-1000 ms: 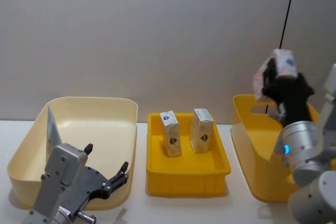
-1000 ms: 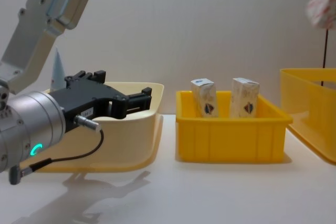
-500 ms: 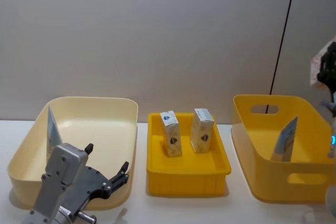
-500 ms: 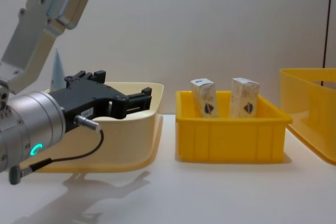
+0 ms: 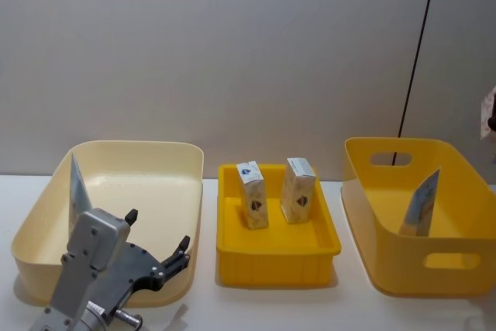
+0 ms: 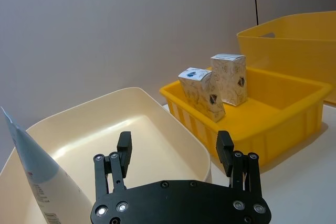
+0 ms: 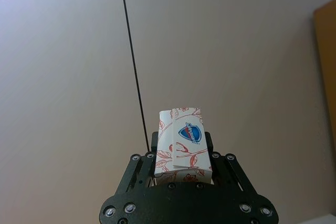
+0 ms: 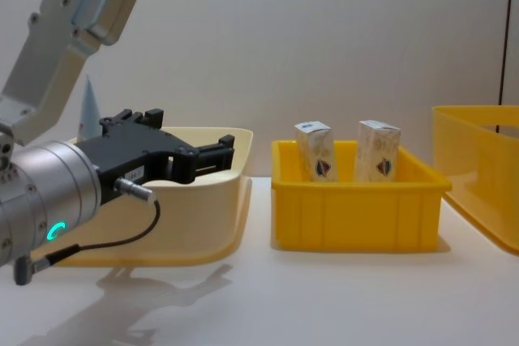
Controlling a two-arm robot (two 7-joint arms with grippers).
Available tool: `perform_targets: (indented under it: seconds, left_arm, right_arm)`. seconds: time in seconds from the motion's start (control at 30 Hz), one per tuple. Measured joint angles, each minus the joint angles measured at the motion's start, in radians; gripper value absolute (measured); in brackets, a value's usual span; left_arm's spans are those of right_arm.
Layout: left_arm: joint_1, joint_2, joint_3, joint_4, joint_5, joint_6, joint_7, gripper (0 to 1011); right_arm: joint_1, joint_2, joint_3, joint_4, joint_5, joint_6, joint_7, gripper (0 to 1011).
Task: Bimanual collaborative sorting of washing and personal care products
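My left gripper (image 6: 174, 149) hovers open and empty over the near rim of the cream bin (image 6: 173, 129), low at the left of the head view (image 5: 157, 236). A pale-blue tube (image 5: 75, 184) leans in that bin's left end. Two white-and-beige cartons (image 5: 252, 195) (image 5: 298, 191) stand upright in the small yellow tray (image 5: 277, 257). Another pale-blue tube (image 5: 421, 205) leans inside the large yellow bin (image 5: 372, 261). My right gripper (image 7: 182, 142) is raised high against the wall, shut on a white-and-orange carton (image 7: 181, 137) with a blue emblem; a sliver of it shows at the head view's right edge (image 5: 490, 116).
The three containers stand in a row on the white table (image 8: 340, 297), with open tabletop in front of them. A thin black cable (image 5: 415, 52) runs down the grey wall behind the large yellow bin.
My right gripper, holding the carton, has swung rightward from above the large yellow bin to the head view's right edge. The left arm has not moved.
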State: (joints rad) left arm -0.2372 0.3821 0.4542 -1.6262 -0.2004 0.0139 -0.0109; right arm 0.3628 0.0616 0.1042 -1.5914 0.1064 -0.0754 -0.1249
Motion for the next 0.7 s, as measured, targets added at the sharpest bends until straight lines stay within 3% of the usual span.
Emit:
perform_targets:
  seconds: [0.33,0.7]
  left_arm:
    - [0.0,0.0,0.0,0.0,0.0,0.0,0.0,1003]
    - [0.0,0.0,0.0,0.0,0.0,0.0,0.0,1003]
  right_arm:
    - [-0.018,0.002,0.003,-0.007,-0.043,0.095,-0.026,406]
    - [-0.026,-0.006,-0.004,0.037,-0.09,0.183,-0.055,406]
